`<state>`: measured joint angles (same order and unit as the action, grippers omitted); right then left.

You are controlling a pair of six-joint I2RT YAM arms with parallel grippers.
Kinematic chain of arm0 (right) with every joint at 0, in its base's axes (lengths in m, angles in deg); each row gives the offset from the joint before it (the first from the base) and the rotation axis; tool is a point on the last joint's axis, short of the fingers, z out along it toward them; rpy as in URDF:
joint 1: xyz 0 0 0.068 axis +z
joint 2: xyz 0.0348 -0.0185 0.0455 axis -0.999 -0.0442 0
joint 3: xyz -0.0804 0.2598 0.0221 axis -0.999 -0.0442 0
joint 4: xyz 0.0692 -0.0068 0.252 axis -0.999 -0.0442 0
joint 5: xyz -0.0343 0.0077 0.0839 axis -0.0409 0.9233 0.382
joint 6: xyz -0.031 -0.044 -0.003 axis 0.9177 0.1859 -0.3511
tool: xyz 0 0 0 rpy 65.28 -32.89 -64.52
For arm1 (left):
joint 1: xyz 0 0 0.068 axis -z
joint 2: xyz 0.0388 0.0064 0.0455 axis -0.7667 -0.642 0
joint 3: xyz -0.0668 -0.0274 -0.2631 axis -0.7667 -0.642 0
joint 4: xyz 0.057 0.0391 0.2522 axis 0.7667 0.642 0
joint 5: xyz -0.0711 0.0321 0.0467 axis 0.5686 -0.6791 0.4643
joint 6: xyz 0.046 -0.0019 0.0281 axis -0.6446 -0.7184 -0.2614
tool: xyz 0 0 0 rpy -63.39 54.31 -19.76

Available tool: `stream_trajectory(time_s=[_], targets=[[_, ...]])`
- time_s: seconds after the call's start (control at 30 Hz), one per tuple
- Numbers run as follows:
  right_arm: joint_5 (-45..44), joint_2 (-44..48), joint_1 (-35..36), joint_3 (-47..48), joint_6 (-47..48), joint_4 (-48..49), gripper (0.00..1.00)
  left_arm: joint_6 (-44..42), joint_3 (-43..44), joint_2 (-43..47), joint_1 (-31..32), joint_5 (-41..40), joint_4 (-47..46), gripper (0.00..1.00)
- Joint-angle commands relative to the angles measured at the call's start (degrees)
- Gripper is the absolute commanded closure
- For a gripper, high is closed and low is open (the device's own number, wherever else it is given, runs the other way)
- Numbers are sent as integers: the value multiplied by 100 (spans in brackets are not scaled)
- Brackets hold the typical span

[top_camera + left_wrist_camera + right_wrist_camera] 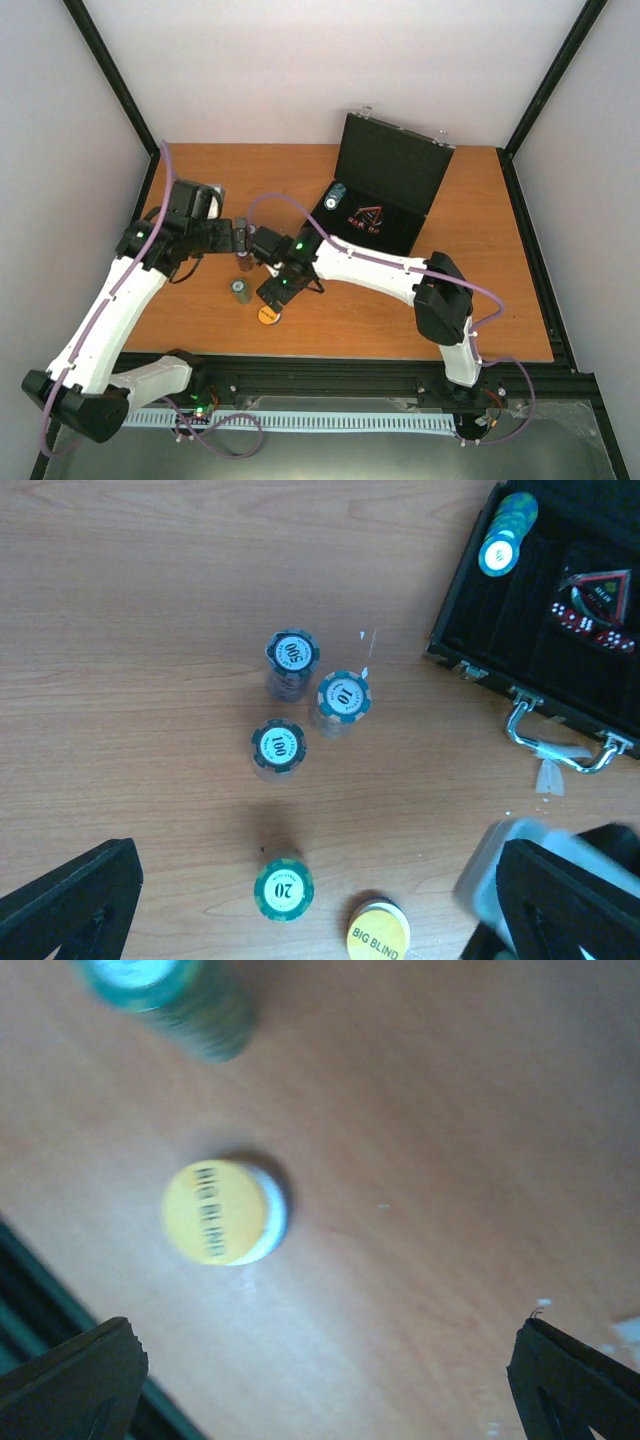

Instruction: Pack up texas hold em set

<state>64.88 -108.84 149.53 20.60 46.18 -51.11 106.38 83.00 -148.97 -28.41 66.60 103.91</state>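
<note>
The black case [385, 225] lies open at the back right, lid upright; one chip stack [505, 535], the red-black triangle [597, 588] and red dice [590, 625] lie inside. On the table, three chip stacks marked 500 [292, 655], 10 [343, 697] and 100 [278, 746] stand together. A stack marked 20 [283, 887] and the orange BIG BLIND disc [378, 935] sit nearer. My left gripper [243, 240] is open and empty above the stacks. My right gripper [272, 295] is open and empty above the table beside the disc [222, 1210].
The case's silver handle [560, 742] faces the chips. The two grippers are close together over the left-middle of the table. Black frame posts stand at the corners, and the table's front edge [40, 1260] lies just beyond the disc.
</note>
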Motion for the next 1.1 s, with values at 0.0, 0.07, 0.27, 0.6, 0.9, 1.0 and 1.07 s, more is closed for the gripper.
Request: stream_trajectory(time_s=[0.0,0.07,0.27,0.6,0.9,1.0,1.07], targets=[[398,-203,371,-20,-300,124,0,239,186,489,-14,-90,349,0],[536,-367,506,79,-340,113,0,252,126,690,-17,-64,436,0],[952,-884,593,399,-492,54,0,259,25,1028,-18,-118,690,0],[619,-2066,596,1830,-463,-786,0,250,-23,1219,-13,-86,787,0],[348,-2237,522,1893,-663,-931,0,135,-77,1165,-20,-89,764,0],[407,-2249,511,1863,-660,-914,0,113,-101,1137,-20,-98,733,0],[475,-2286,513,1869,-654,-918,0,97,-124,1125,-17,-97,716,0]])
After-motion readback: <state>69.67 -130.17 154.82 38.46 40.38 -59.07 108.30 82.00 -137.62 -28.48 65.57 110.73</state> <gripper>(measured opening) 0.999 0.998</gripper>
